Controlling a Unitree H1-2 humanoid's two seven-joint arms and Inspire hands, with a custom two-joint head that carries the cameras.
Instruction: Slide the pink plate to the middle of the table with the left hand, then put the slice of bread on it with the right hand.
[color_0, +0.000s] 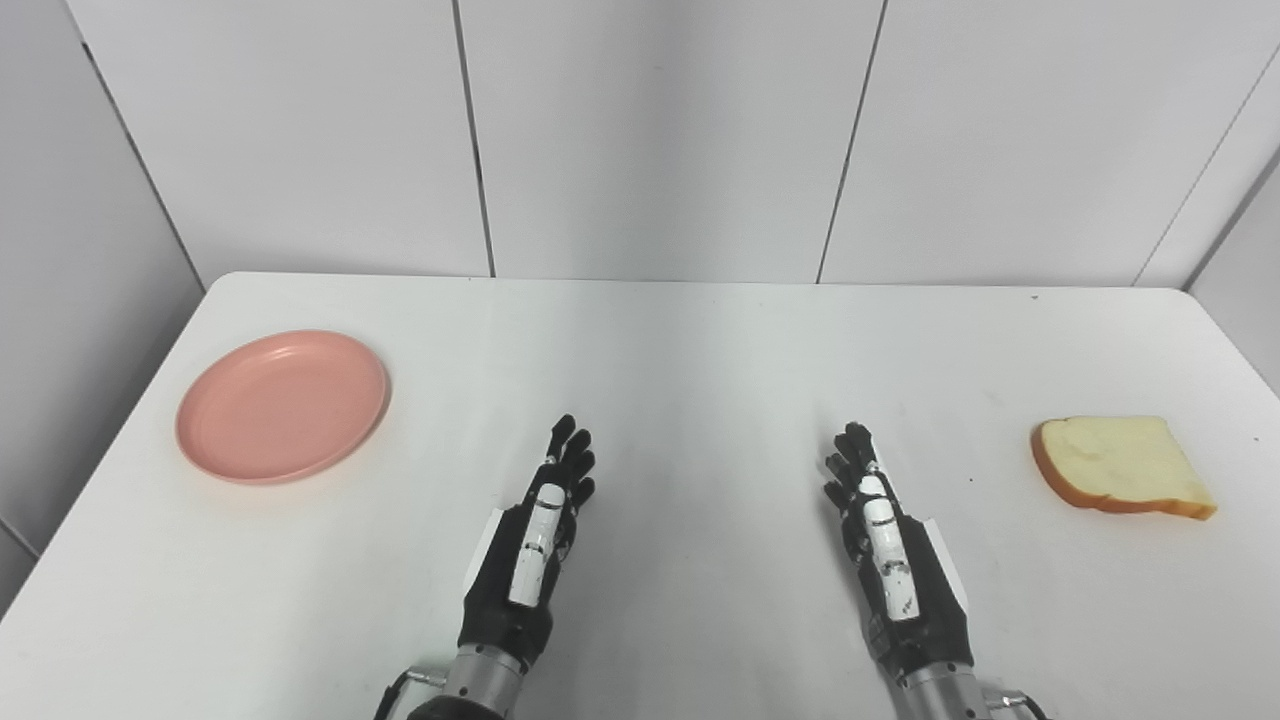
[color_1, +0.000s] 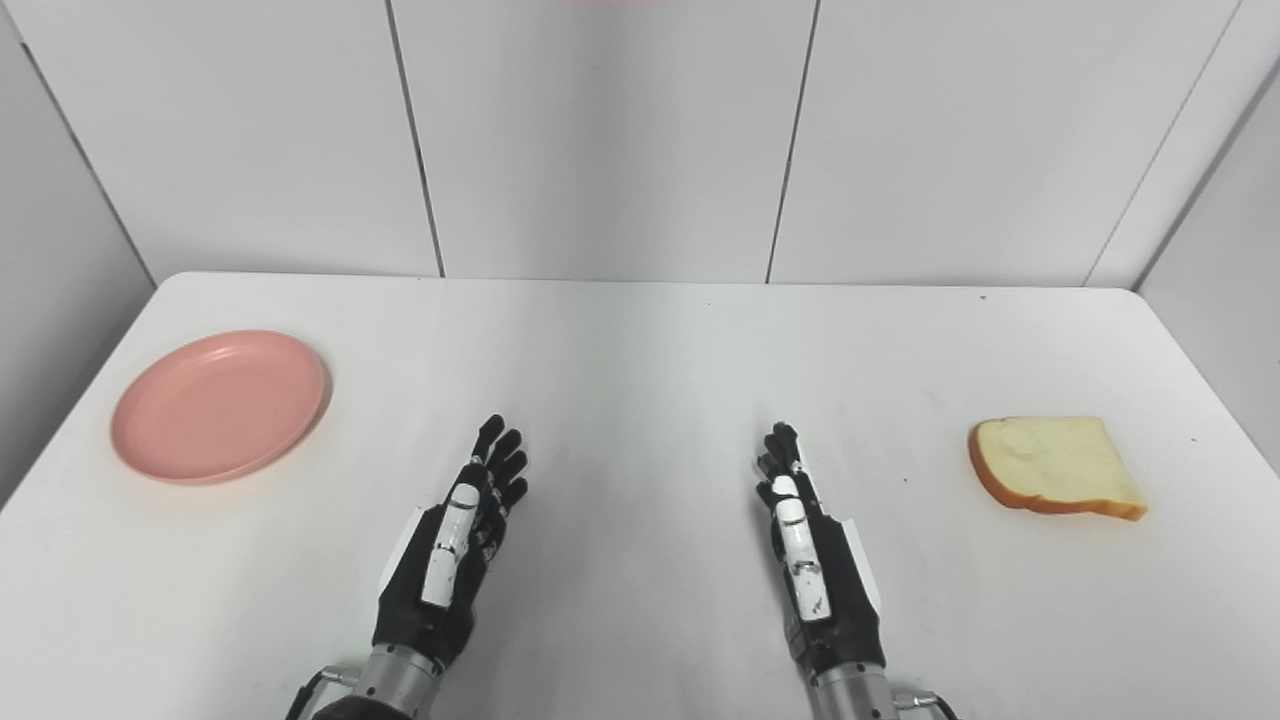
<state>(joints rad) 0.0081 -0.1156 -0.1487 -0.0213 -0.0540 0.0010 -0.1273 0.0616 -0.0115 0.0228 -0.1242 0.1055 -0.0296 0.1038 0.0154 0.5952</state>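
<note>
A pink plate (color_0: 282, 406) lies flat and empty on the white table (color_0: 700, 350), well off to the left of the left hand's fingers (color_0: 570, 460) and a little farther from the robot than their tips. The left hand (color_0: 535, 545) is held on edge over the near-middle of the table, palm facing inward, its fingers stretched forward and only slightly fanned, holding nothing and touching neither object. The bare middle of the table stretches between the two hands and beyond their fingertips. The right hand (color_0: 885, 545) mirrors the left, on edge with fingers (color_0: 855, 465) extended forward and close together, also holding nothing. Well to the right of those fingers, about level with their tips, a slice of bread (color_0: 1120, 465) lies flat on the table, its brown crust toward the hand and the near edge.
</note>
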